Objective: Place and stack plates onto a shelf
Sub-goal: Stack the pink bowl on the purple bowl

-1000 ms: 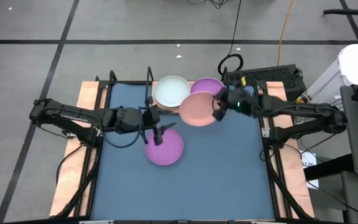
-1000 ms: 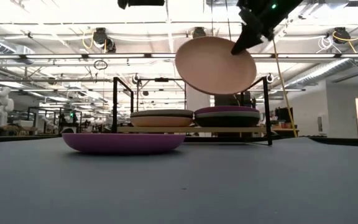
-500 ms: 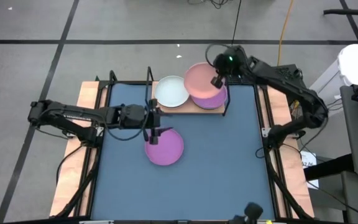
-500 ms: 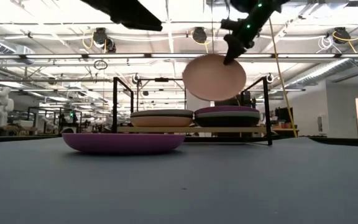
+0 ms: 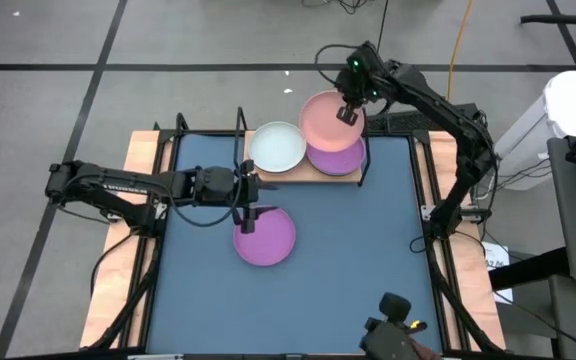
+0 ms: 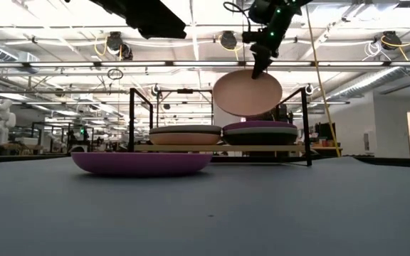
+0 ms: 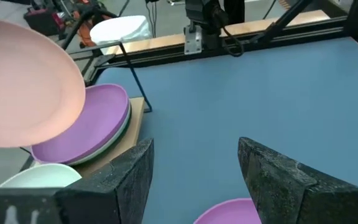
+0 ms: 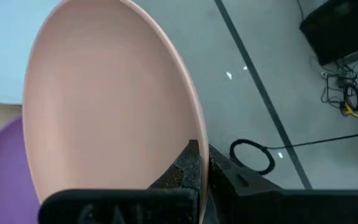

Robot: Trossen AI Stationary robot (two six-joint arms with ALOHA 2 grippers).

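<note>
My right gripper point(image 5: 349, 112) point(image 6: 260, 65) is shut on a pink plate point(image 5: 323, 120) point(image 6: 248, 93), held in the air over the shelf's right stack. That stack is topped by a purple plate point(image 5: 340, 158) point(image 6: 260, 126). A pale plate point(image 5: 276, 148) tops the left stack point(image 6: 185, 134) on the light-wood shelf point(image 6: 219, 148). A second purple plate point(image 5: 265, 238) point(image 6: 141, 163) rests flat on its base on the blue table. My left gripper point(image 5: 252, 214) point(image 7: 194, 168) is open, hovering over that plate's far rim point(image 7: 229, 211). My right gripper pinches the pink plate by its rim point(image 8: 197, 152) at the plate's top edge. One finger point(image 8: 182, 168) is on the inner face and the other is behind the rim. The fingers point down from above. The plate hangs tilted below them, lifted clear above the shelf's right stack.
Black wire posts point(image 6: 132, 117) point(image 6: 307, 121) rise at the shelf's ends. Black frame bars point(image 5: 239, 130) stand at the table's far edge. A dark keyboard point(image 5: 433, 122) lies beyond the far right corner. The near half of the blue tabletop point(image 5: 348, 270) is bare.
My right gripper has carried the pink plate toward the table's far edge. It went from in front of the shelf to above the shelf's right stack, staying shut on the rim. The plate still hangs tilted.
</note>
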